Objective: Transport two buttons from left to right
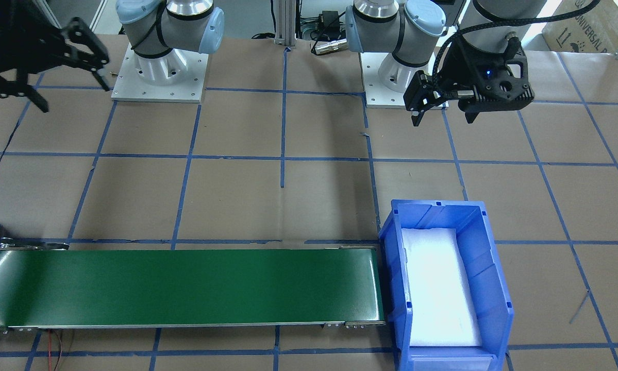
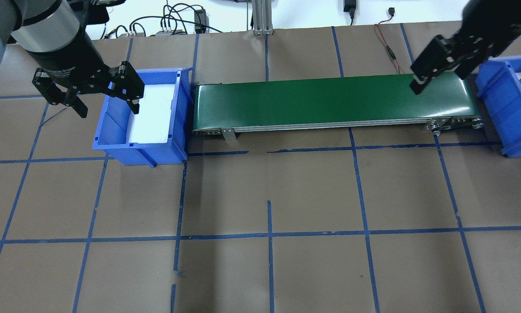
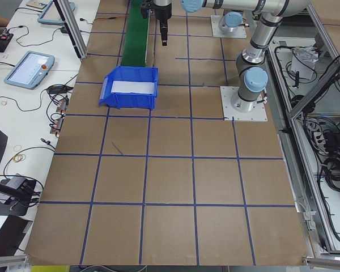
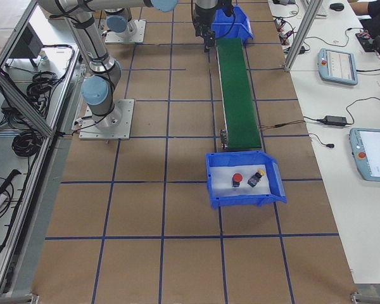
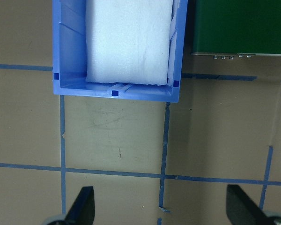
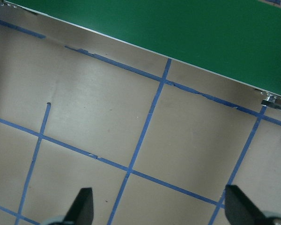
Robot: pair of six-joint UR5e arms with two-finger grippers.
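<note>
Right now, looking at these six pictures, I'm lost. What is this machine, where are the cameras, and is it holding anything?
It is a robot with two arms at a table covered in brown paper and blue tape lines. Each arm ends in a two-finger gripper: the left gripper and the right gripper are both open and hold nothing (sides are the robot's own). Four pictures come from fixed cameras: opposite the robot, above the table, and at each table end. Two come from cameras on the wrists, looking down past the fingers. On the table a green conveyor belt runs between two blue bins. The left bin holds only white foam; the right bin holds a red button and a yellow button.
</note>
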